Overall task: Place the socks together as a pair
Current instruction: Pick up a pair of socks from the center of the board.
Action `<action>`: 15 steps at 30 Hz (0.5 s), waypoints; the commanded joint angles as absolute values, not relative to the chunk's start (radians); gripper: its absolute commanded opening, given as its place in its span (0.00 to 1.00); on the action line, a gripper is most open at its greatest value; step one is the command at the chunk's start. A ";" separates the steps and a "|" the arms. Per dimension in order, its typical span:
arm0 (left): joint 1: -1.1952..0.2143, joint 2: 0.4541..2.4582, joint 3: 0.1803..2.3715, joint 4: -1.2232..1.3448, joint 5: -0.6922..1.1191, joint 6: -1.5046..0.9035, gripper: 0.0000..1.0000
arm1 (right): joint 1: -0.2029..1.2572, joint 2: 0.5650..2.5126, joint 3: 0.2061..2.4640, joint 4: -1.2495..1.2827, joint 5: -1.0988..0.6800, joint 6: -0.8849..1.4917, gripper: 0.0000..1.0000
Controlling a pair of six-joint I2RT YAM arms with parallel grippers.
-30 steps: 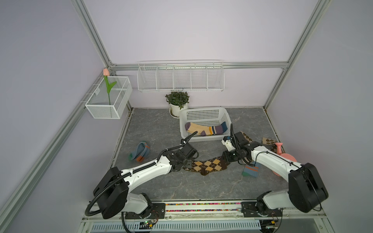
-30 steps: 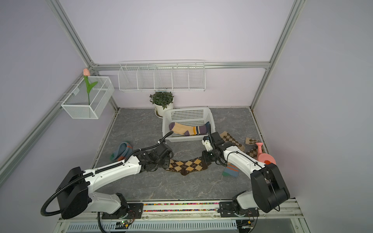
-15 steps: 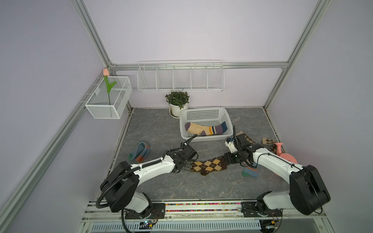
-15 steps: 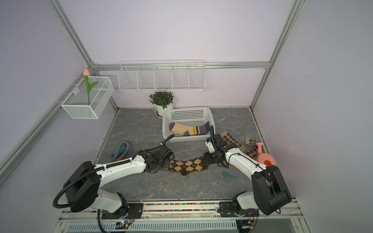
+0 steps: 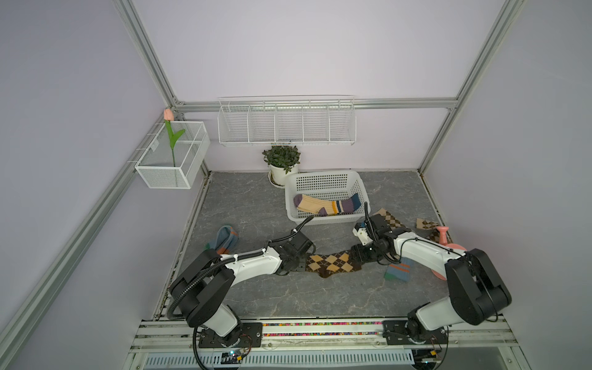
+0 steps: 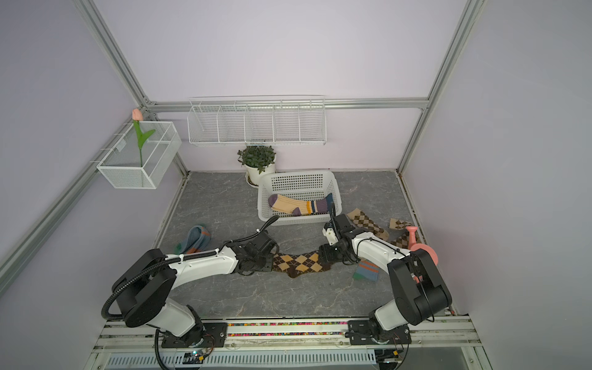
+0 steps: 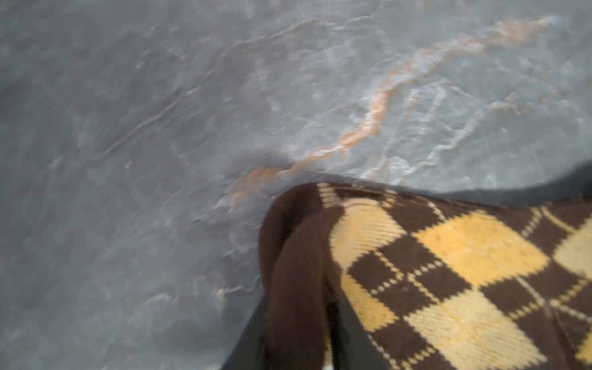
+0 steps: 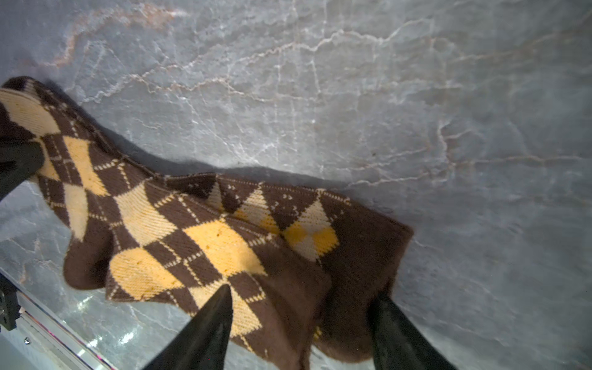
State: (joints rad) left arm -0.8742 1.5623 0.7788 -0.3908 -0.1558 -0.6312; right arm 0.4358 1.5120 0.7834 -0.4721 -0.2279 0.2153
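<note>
Pinching the limp dark-brown argyle socks [image 7: 448, 272] by a toe, lower centre, my left gripper [image 7: 301, 307] narrow; right gripper [image 8: 302, 293] wide over the cuffs.

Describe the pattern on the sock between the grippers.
Dark-brown argyle sock, yellow-cream diamonds; best in right wrist view.

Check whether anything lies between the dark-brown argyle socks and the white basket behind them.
Nothing visible does. Only bare table lies between the dark-brown argyle socks and the front wall of the white basket. The left gripper and right gripper sit at the socks' two ends, not across that path.
</note>
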 commanded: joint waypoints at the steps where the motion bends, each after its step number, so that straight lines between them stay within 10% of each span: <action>1: -0.871 1.584 0.756 -0.394 -0.145 -0.632 0.17 | 0.448 1.541 0.775 -0.456 -0.267 0.223 0.58; 11: -0.870 1.548 0.773 -0.423 -0.164 -0.629 0.00 | 0.456 1.530 0.762 -0.438 -0.270 0.234 0.10; 15: -0.870 1.499 0.789 -0.460 -0.195 -0.622 0.00 | 0.457 1.478 0.772 -0.468 -0.257 0.233 0.07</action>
State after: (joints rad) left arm -0.8742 1.5410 0.7788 -0.4080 -0.1600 -0.6231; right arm 0.4496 1.5253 0.7757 -0.4454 -0.2550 0.2356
